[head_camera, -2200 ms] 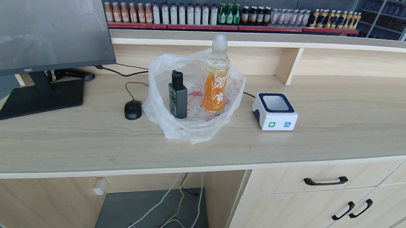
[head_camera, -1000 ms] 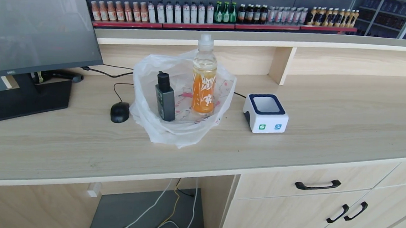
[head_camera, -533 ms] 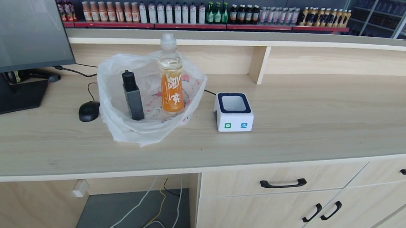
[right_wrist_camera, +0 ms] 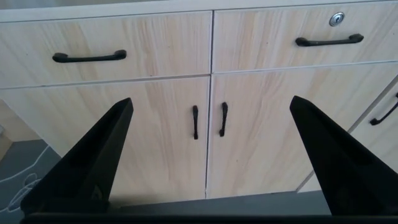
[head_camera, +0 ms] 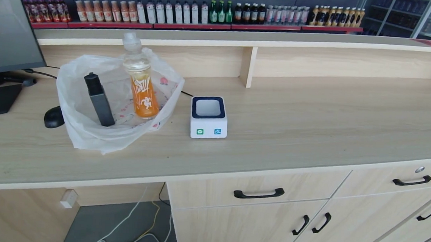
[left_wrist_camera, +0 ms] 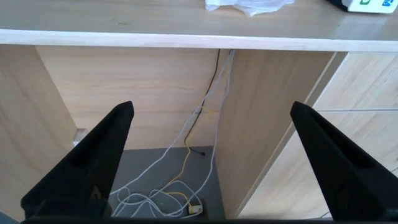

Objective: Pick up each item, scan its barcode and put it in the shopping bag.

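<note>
Left gripper (left_wrist_camera: 211, 109): jaws spread wide, nothing held or touched, facing the opening below the counter (left_wrist_camera: 124, 25). Right gripper (right_wrist_camera: 211, 102): equally wide, empty, facing the cabinet doors (right_wrist_camera: 149, 137). The orange drink bottle (head_camera: 141, 93) and dark bottle (head_camera: 100, 103) stand in the shopping bag (head_camera: 85, 134) on the counter, long axes about vertical, caps up. The scanner (head_camera: 208, 117) sits just beside the bag.
</note>
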